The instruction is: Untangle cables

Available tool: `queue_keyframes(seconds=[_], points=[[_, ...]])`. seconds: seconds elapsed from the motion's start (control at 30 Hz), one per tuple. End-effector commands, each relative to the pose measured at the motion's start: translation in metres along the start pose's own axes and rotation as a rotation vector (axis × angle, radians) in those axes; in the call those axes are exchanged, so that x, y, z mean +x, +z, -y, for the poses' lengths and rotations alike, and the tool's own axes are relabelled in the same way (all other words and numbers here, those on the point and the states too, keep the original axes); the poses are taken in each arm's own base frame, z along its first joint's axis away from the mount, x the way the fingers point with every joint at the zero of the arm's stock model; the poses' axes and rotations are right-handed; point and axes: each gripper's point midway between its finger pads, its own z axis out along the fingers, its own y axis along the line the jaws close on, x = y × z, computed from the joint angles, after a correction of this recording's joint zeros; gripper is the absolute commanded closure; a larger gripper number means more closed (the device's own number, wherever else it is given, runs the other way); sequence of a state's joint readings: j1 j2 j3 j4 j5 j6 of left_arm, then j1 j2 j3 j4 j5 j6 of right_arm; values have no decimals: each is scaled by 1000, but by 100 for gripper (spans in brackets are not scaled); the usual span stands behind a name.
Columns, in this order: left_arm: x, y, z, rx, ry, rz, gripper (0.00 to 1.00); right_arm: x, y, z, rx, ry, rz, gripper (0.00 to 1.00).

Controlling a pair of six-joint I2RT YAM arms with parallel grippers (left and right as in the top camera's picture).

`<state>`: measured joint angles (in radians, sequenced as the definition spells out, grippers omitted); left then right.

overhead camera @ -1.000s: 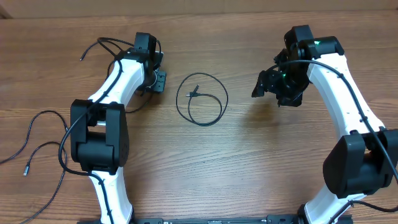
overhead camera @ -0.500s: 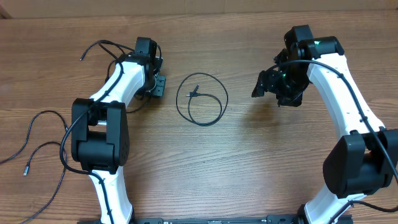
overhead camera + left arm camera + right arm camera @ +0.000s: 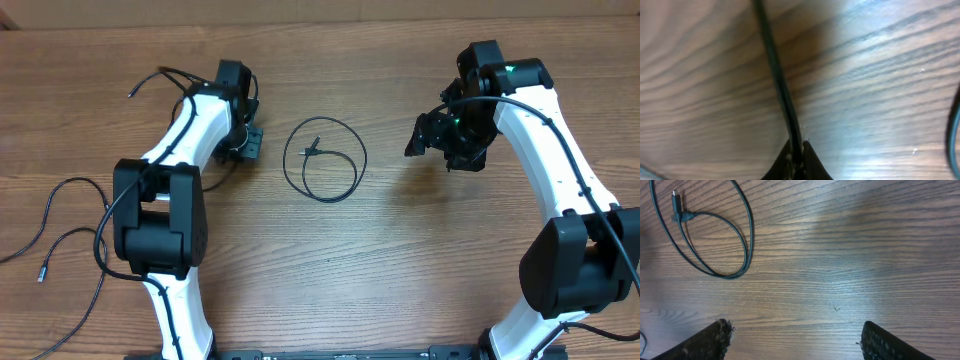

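Note:
A thin black cable (image 3: 325, 160) lies in a loose loop at the table's middle, its silver plug tip inside the loop; it also shows in the right wrist view (image 3: 715, 235). My left gripper (image 3: 243, 143) is shut on another black cable (image 3: 777, 80) left of the loop, low over the wood. That cable runs off toward the far left, where a strand (image 3: 165, 75) ends in a small tip. My right gripper (image 3: 795, 337) is open and empty, to the right of the loop (image 3: 440, 140).
More thin black cable (image 3: 60, 225) with a small plug tip lies in loose curves at the left edge. Thick black wires run along both white arms. The table is bare brown wood.
My left gripper has shifted slightly toward the left and near side, drawing its cable along. The looped cable and the right arm have not moved.

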<state>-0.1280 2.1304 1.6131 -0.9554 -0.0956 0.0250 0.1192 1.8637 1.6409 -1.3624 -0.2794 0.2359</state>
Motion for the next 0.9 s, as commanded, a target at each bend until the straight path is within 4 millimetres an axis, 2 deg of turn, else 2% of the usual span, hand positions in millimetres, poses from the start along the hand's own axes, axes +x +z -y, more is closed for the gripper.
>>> queue_keyframes(seconds=[0.0,0.2,0.37,0.47,0.67,0.87], points=[[-12,-42,-55,-137,-128,48,96,-1,-7,0,2,-2,26,19],[11,-91,-129,-262,-338,55,96,-1,-7,0,2,-2,26,19],[47,-129,-193,-363,-532,81,96,0,-7,0,3,-1,23,19],[70,-145,-221,-416,-651,86,96,0,-7,0,3,-1,23,19],[105,-156,-255,-497,-793,54,96,1,-7,1,5,0,18,19],[117,-157,-266,-510,-852,42,95,2,-7,1,5,1,17,19]])
